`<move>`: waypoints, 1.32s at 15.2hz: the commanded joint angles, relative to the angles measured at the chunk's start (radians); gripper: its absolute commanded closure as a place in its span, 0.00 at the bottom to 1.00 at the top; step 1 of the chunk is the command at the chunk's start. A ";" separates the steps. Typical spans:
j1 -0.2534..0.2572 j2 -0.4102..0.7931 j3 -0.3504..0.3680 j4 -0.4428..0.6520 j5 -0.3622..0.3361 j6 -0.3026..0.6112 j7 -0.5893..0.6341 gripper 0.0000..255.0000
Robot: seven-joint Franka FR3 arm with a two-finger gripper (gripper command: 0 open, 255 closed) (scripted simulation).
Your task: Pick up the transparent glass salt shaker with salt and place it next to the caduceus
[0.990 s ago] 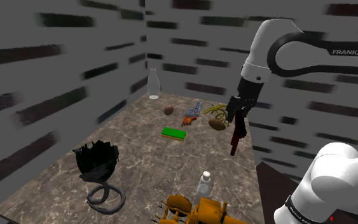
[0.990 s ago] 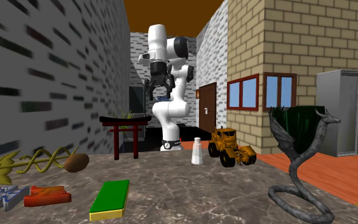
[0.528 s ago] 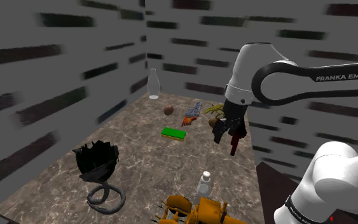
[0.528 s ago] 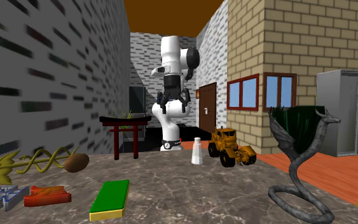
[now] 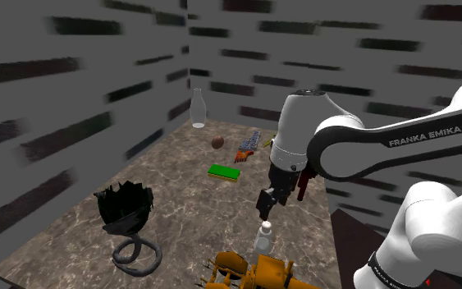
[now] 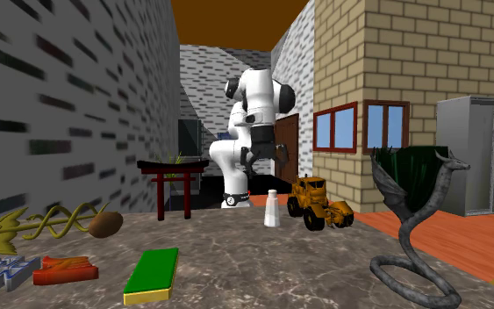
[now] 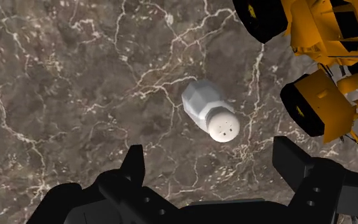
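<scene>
Hand (image 5: 266, 204) swung over salt shaker (image 7: 209, 115); yellow loader (image 7: 323, 57) cropped.

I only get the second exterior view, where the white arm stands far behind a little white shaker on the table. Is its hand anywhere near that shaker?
Observer: Yes. In the shoulder view the gripper hangs right above the salt shaker, not touching it.
Operator: Are its fingers open or closed?
Observer: Open. In the wrist view the two fingers stand apart, and the shaker stands below the gap between them, touching neither.
Operator: What else is on the table, off my screen?
Observer: In the shoulder view a clear bottle stands at the far corner of the table, by the wall.
</scene>
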 commanded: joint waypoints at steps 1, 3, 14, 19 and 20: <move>0.016 0.046 0.037 -0.004 0.016 0.049 0.016 0.00; 0.017 0.064 0.045 -0.019 0.020 0.082 0.016 0.00; 0.017 0.122 0.070 -0.057 0.031 0.178 0.016 0.00; 0.016 0.122 0.070 -0.057 0.031 0.178 0.016 1.00; 0.016 0.122 0.070 -0.057 0.031 0.178 0.016 1.00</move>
